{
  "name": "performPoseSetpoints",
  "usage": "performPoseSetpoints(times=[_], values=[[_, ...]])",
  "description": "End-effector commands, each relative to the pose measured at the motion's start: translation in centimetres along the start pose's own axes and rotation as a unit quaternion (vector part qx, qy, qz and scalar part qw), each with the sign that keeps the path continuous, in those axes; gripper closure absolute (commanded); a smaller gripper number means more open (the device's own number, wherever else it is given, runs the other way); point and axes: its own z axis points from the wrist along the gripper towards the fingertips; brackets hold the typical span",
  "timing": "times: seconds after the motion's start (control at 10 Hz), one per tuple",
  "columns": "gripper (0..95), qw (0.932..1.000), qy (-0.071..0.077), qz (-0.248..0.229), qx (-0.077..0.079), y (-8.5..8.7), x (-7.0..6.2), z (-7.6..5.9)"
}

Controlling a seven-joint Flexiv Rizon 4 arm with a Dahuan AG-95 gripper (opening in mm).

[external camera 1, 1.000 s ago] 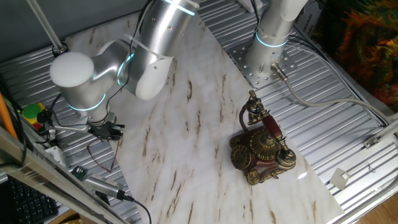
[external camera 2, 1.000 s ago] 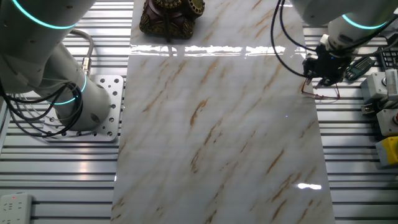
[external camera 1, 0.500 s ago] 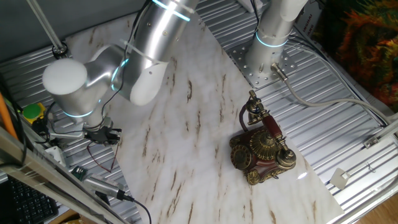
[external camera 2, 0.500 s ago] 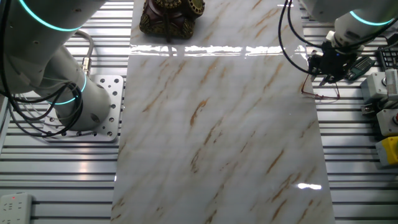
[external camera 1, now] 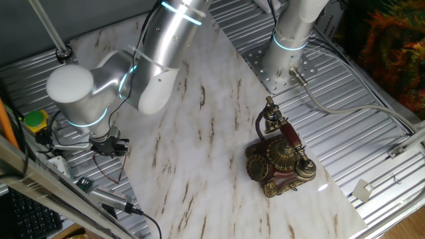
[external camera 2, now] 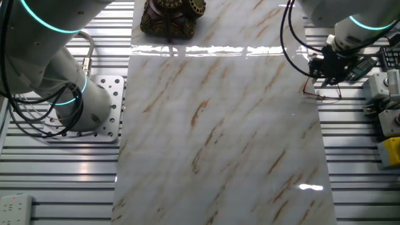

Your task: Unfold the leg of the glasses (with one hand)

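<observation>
marble slab (external camera 2: pixel 219 125) mostly bare; claw (external camera 2: pixel 326 76) at its edge over glasses (external camera 2: pixel 322 94), grip state unclear.

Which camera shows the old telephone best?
One fixed view: the telephone is whole there, handset and dial visible on the marble board. The other fixed view catches only its base, cut by the top edge.

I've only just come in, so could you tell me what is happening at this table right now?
The robot arm has its black gripper down at the edge of the marble board, right over the glasses, thin reddish wire-frames lying where the board meets the metal table. The jaws are too small and dark to tell whether they have closed on the frame, so the leg cannot be called unfolded yet. The antique telephone stands untouched on the board, far from the gripper.
</observation>
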Motion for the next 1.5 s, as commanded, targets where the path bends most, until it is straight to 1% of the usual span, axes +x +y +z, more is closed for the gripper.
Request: performPoseSetpoints(times=[0.1, 0.3, 0.4, 0.8, 1.2, 1.3, 1.5], values=[[76.0, 1.0, -0.003, -0.007, 0.004, 0.09, 0.1, 0.01], [76.0, 0.9998, -0.005, -0.02, 0.006, 0.1, 0.08, 0.02], [76.0, 0.9991, -0.007, -0.04, 0.011, 0.13, 0.05, 0.03], [76.0, 0.9974, -0.011, -0.07, 0.012, 0.14, 0.04, 0.05], [76.0, 0.9924, -0.011, -0.122, 0.014, 0.15, 0.02, 0.06], [76.0, 0.9909, -0.012, -0.133, 0.013, 0.16, 0.0, 0.07], [76.0, 0.9902, -0.018, -0.138, 0.013, 0.22, -0.07, 0.1]])
